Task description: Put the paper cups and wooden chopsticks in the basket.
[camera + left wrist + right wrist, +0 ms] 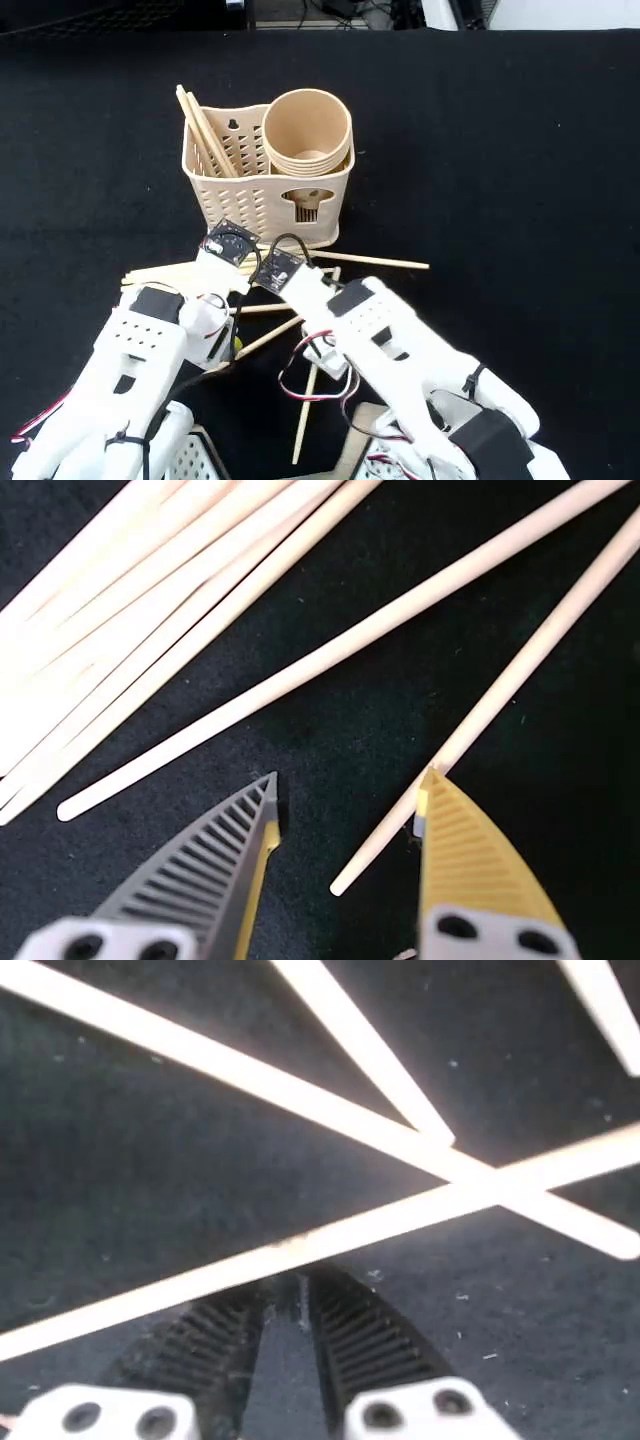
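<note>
Treat wooden chopsticks (385,262) as light, stiff, thin and smooth; likely to roll or slip. Best pinched mid-length, across shaft, one at a time. Lie loose on black table (520,150), just near of basket (250,200), under both arms. Low over them, left gripper (350,778): fingers part open. Beside it, right gripper (300,1280): fingers drawn nearly together, tips against one stick; real pinch uncertain. In basket: stacked paper cups (308,125) right compartment, stowed chopsticks (205,135) leaning in left.
</note>
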Tool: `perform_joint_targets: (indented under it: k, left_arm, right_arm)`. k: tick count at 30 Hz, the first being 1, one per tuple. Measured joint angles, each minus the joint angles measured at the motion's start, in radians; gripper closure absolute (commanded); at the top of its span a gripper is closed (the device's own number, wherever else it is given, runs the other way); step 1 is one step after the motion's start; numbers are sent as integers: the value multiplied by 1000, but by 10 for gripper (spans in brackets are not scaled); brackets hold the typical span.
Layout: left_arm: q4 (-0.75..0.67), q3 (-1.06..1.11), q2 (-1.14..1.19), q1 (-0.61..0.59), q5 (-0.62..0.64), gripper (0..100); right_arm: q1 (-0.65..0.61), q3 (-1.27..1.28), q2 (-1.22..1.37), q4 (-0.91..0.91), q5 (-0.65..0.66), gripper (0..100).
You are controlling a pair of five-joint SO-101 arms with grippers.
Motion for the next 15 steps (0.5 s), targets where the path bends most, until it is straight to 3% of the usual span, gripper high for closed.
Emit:
perform_joint_targets:
  k: [15]
  left_arm:
    - [0, 0, -2, 0, 3, 770]
  right_arm:
    - [-69, -71, 0, 52, -18, 985]
